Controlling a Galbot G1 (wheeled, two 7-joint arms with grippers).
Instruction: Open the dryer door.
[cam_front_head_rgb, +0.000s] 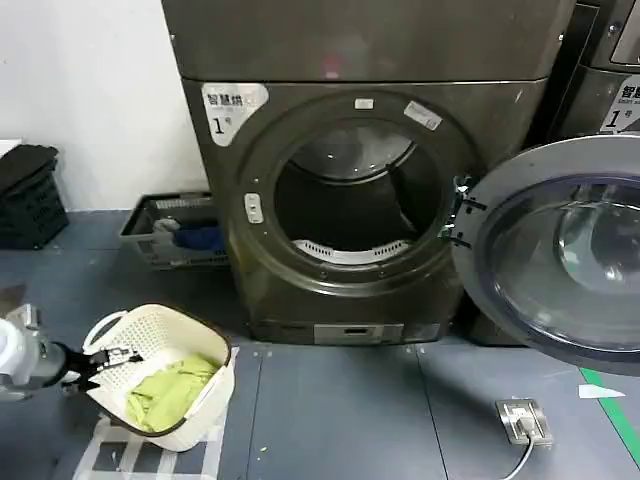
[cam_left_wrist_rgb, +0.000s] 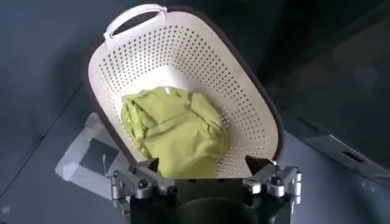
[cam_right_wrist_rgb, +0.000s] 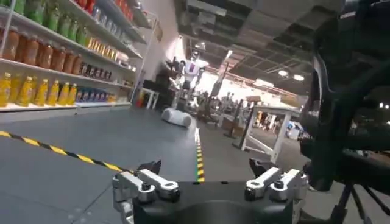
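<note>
Dryer door (cam_front_head_rgb: 560, 265) (swung wide) well apart from left gripper (cam_front_head_rgb: 113, 362).

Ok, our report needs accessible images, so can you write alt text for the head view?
The dryer door hangs swung wide open to the right of the grey-brown dryer, baring its drum. On the floor lower left, the left gripper hovers open at a white laundry basket holding green cloth.

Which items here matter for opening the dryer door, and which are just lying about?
Job:
dryer door, already swung open
left gripper, open, over the basket

Lying about:
white laundry basket with green cloth
grey tray
black crate
floor socket
</note>
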